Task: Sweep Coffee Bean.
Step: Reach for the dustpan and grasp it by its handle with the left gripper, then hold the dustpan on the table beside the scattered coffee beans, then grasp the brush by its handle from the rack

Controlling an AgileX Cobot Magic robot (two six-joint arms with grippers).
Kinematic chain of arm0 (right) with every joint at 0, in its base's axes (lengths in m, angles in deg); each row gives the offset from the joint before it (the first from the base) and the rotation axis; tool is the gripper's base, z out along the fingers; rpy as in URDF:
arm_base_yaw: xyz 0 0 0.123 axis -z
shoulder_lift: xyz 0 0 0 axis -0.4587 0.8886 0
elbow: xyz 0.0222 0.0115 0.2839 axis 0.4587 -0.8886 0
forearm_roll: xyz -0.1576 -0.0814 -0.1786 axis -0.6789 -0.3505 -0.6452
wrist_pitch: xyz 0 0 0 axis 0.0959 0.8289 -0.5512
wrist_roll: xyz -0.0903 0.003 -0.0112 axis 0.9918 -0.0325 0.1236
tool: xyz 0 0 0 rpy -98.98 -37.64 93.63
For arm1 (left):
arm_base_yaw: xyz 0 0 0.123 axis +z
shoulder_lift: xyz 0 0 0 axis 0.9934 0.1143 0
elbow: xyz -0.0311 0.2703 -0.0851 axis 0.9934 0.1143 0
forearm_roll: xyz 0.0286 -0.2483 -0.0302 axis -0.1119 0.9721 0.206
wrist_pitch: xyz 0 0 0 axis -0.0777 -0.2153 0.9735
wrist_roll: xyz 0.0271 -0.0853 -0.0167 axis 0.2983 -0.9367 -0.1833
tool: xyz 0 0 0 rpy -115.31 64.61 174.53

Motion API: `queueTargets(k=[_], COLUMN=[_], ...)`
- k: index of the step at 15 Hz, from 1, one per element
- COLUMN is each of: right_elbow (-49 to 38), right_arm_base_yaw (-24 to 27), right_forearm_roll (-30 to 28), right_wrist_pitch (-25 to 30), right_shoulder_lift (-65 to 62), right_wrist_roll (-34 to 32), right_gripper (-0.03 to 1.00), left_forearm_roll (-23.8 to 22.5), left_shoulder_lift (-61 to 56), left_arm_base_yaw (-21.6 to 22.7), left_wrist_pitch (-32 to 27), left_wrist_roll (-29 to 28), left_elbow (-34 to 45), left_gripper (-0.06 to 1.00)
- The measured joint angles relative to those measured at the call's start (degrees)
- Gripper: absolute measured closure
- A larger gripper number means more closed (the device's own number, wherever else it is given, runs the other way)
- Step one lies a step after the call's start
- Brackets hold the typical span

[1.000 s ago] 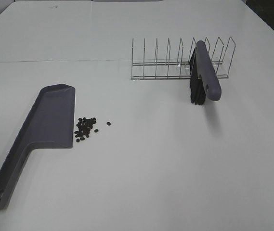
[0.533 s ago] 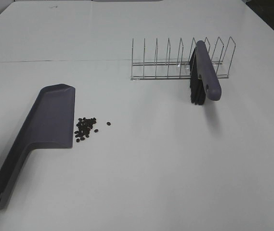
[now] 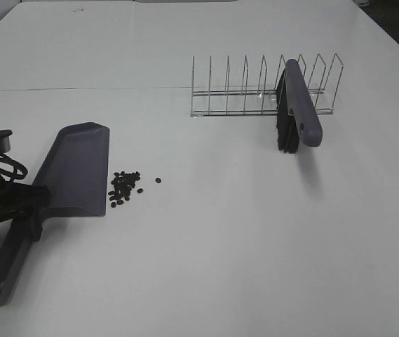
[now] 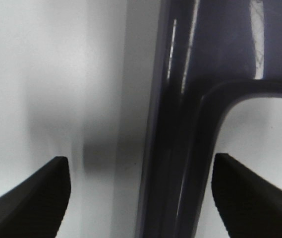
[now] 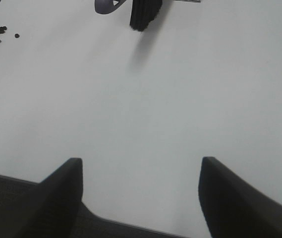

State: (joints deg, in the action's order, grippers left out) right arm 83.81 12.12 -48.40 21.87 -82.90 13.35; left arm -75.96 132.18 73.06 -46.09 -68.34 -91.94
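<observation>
Tiny oval coffee beans (image 3: 124, 187) cluster beside the smooth grey-purple dustpan (image 3: 80, 168).

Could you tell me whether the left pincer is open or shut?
Open: the tips of the left pincer stand wide apart either side of the dustpan handle, not closed on it.
</observation>
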Motion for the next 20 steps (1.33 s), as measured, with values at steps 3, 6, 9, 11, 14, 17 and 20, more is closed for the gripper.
queueTargets(k=[3, 6, 9, 11, 14, 17, 20], right_elbow=[0.0, 0.0, 1.9, 10.9, 23.7, 36.6, 53.5], right_arm_base_yaw=[0.0, 0.0, 0.0, 0.0, 0.0, 0.0, 0.0], right_forearm_roll=[0.0, -0.5, -1.9, -5.0, -5.0, -5.0, -4.7], right_wrist_pitch=[0.0, -0.2, -1.0, -3.0, -3.0, -0.9, 5.2], right_shoulder_lift=[0.1, 3.1, 10.8, 24.9, 42.5, 59.0, 79.0], right_wrist_roll=[0.0, 0.0, 0.0, -0.1, -0.7, -4.3, -3.4], right_gripper=[0.33, 0.33, 0.33, 0.33, 0.33, 0.36, 0.39], left_forearm_roll=[-0.1, 0.0, 0.2, 0.2, 0.2, 0.0, 0.0], left_shoulder_lift=[1.7, 1.9, 1.9, 1.9, 1.9, 1.9, 1.9], left_arm_base_yaw=[0.0, 0.0, -0.1, -0.1, -0.1, -0.1, -0.1], left_wrist_pitch=[1.4, 4.3, 5.4, 5.4, 5.4, 5.4, 4.9], left_wrist_roll=[-0.1, -0.2, -0.4, -0.5, -0.5, -0.3, 1.7], left_elbow=[-0.1, -0.3, -0.3, -0.3, -0.3, -0.3, -0.3], left_gripper=[0.32, 0.50, 0.62, 0.62, 0.62, 0.62, 0.62])
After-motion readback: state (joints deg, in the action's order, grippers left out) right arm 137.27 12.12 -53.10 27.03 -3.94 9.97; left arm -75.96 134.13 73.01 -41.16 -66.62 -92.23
